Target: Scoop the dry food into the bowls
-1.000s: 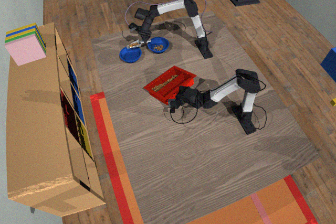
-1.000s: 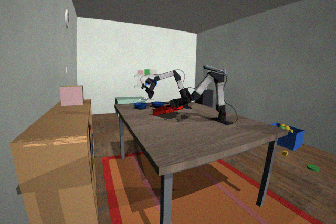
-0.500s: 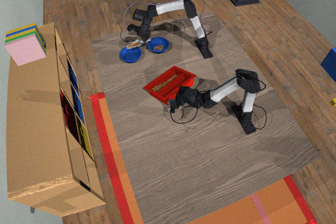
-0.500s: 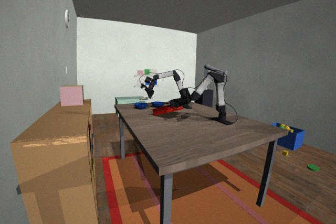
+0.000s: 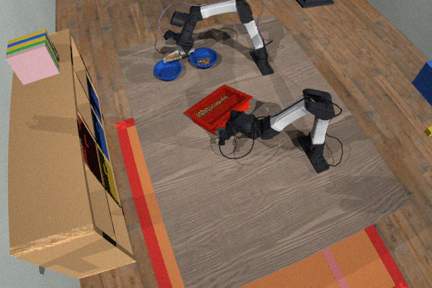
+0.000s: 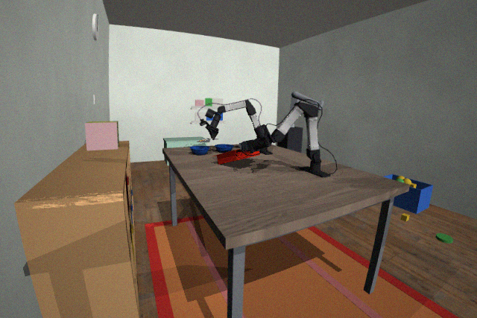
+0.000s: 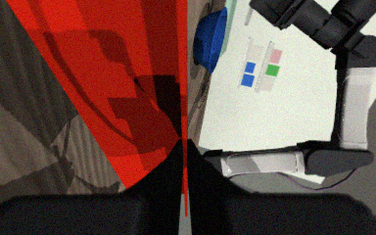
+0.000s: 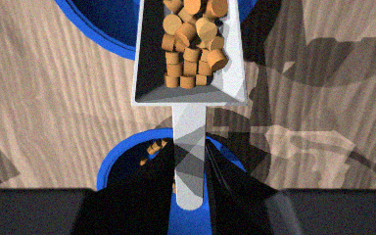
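The right gripper (image 5: 188, 50) (image 8: 190, 147) is shut on the white scoop's handle. The scoop (image 8: 190, 115), heaped with brown pieces (image 5: 172, 56) (image 8: 190, 54), hangs above the table, its blade near the empty-looking blue bowl (image 5: 167, 71) (image 6: 200, 150) (image 8: 102, 20). Its handle passes over the edge of the second blue bowl (image 5: 210, 53) (image 6: 223, 148) (image 8: 104, 171), where several pieces lie. Both bowls stand upright. The left gripper (image 7: 185, 142) is shut on the wall of the red box (image 5: 218, 117) (image 6: 231, 157) (image 7: 161, 29). The box is tilted, its food gathered along the lower side; its held wall is partly hidden.
The left arm reaches over the box's raised side. The right arm arches above the table behind the bowls. The two bowls stand close together, with the box a short way from them. A wooden cabinet (image 5: 45, 159) (image 6: 73, 229) stands beyond one table edge.
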`<state>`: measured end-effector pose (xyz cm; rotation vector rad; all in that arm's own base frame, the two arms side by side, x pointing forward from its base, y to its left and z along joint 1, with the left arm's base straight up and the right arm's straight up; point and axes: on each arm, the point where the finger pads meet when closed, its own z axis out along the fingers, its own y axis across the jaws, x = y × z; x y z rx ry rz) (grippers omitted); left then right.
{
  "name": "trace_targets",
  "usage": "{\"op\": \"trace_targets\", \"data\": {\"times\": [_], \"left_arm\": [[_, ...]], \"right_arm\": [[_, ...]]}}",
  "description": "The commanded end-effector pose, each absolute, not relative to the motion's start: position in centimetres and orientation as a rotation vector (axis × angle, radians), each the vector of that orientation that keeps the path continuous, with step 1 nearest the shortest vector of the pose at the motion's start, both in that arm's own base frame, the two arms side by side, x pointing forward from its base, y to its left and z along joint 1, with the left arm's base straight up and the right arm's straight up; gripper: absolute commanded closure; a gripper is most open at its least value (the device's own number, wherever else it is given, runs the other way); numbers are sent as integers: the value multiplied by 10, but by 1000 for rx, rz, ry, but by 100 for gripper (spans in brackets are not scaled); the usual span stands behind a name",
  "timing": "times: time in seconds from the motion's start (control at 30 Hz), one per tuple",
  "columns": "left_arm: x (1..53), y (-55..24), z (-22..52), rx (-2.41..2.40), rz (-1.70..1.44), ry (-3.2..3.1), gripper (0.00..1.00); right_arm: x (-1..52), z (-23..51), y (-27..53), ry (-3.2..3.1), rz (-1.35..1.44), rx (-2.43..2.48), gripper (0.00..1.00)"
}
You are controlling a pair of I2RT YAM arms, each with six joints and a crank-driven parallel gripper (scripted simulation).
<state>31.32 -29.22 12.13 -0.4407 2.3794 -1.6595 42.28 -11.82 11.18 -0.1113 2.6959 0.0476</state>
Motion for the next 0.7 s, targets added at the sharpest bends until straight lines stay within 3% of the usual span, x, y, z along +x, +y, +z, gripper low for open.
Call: {"op": "trace_targets", "data": {"times": [0.0,0.67], "left_arm": [[323,-299,164,-301,-1708,2252,100],[323,-299,164,-301,-1708,2252,100]], "right_arm": [[436,131,-119,2635,17,-139,100],[428,121,-119,2672,28,-129,100]]}}
